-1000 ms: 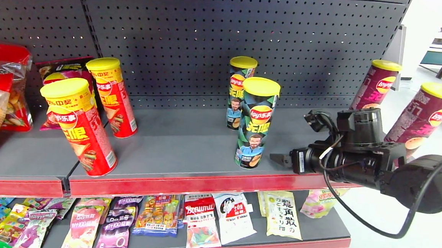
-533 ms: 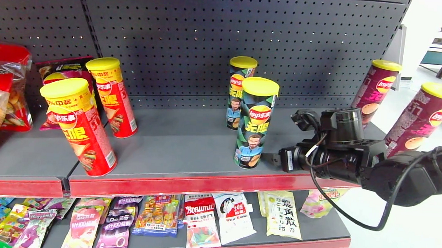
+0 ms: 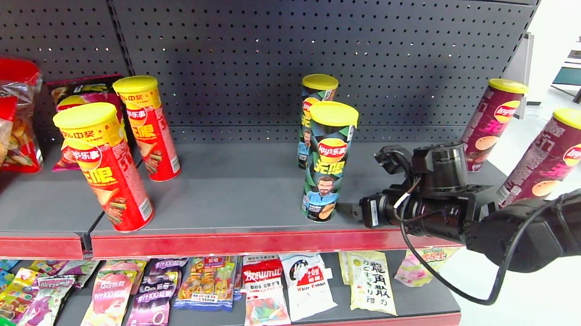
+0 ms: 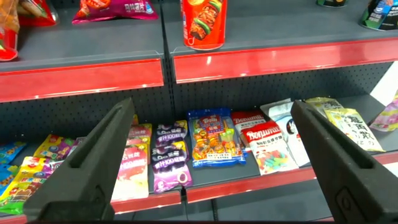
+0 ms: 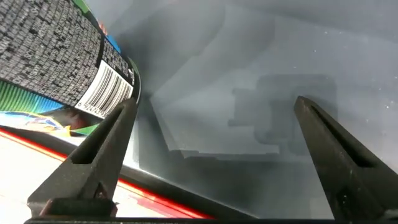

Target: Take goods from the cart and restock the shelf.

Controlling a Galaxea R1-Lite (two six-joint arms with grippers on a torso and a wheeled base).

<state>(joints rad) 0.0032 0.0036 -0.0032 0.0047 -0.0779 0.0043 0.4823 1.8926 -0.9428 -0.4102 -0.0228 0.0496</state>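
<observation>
Change: the front green can [image 3: 326, 165] has been slid a little toward the robot's left along the shelf [image 3: 228, 189], and the right arm has been brought in after it.
Right claw: the right gripper [image 3: 350, 211] is spread wide, with nothing held (bare shelf is seen through the gap).
Can and claw: the can stands upright near the shelf's front edge, before a second green can [image 3: 318, 84]. Its base lies outside the gap, touching or just beside one fingertip [image 5: 121, 115].
Left claw: the left gripper [image 4: 212, 104] is spread and empty, facing snack packets [image 4: 214, 137] on the lower shelf.
Done: this can is not yet placed.
Left: straightening may be under way; further goods are presumably to be fetched.
</observation>
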